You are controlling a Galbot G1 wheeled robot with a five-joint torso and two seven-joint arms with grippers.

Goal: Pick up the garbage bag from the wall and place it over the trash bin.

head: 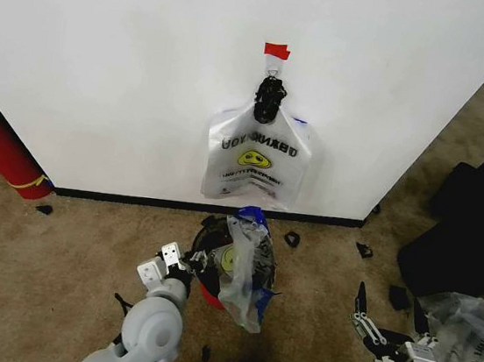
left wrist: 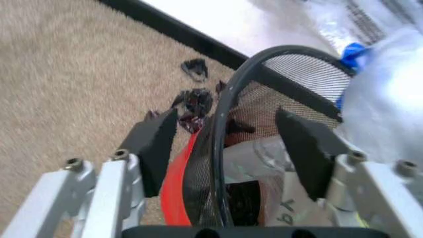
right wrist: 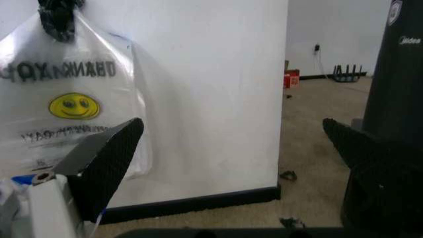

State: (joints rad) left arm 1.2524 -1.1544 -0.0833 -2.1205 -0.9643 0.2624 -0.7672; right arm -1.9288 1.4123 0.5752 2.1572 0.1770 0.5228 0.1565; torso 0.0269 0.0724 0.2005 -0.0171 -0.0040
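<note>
The white wall (head: 133,62) spans the head view, with carpet floor (head: 47,254) below it. The garbage bag (head: 257,161) hangs on that wall from a dark clip (head: 270,99) under a strip of red tape (head: 277,50), untouched, but another has already been brought to the bin and the task is partly done. Directly beneath it stands the trash bin (head: 215,257), already holding a crumpled smiley-printed bag (head: 246,274) that spills over its rim. The left gripper (head: 175,266) sits at the bin's near side. The left wrist view adds that its fingers (left wrist: 157,144) are spread wide and straddle the bin's black rim without clamping it. The right gripper (head: 387,318) waits high, well apart from the bin, beside a clear sack (head: 470,337). Its wrist view faces the hanging bag, fingers (right wrist: 106,161) wide apart and empty. The head view seems to show that opening too, though less plainly.
</note>
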